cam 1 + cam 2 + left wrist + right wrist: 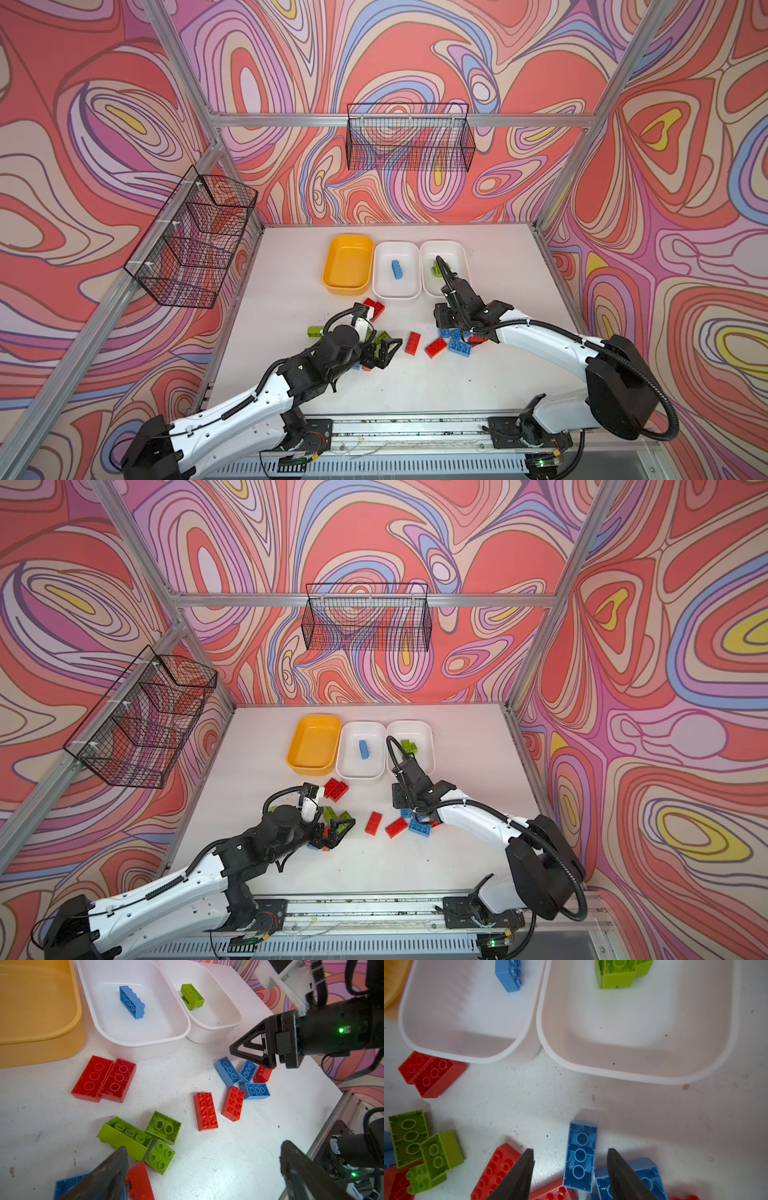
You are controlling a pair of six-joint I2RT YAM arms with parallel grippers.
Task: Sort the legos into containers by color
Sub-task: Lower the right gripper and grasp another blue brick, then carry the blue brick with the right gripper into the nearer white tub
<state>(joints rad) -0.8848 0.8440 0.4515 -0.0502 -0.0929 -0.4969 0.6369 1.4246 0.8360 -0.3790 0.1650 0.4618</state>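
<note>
Three containers stand in a row at the back: a bare yellow tub [348, 266], a white tub [386, 286] holding one blue brick [397, 269], and a white tub [451, 253] with lime green legos [409, 746]. Loose legos lie in front of them. My right gripper [570, 1152] is open, its fingers standing either side of an upside-down blue brick [580, 1155] without touching it; it shows in both top views [441, 319]. My left gripper [384, 353] is wide open above the table beside green bricks [162, 1140], nothing between its fingers [116, 1167].
A pair of red bricks [374, 307] lies near the yellow tub. Two more red bricks [424, 345] and a blue cluster [457, 340] sit mid-table. Black wire baskets hang on the back wall [409, 137] and left wall [191, 237].
</note>
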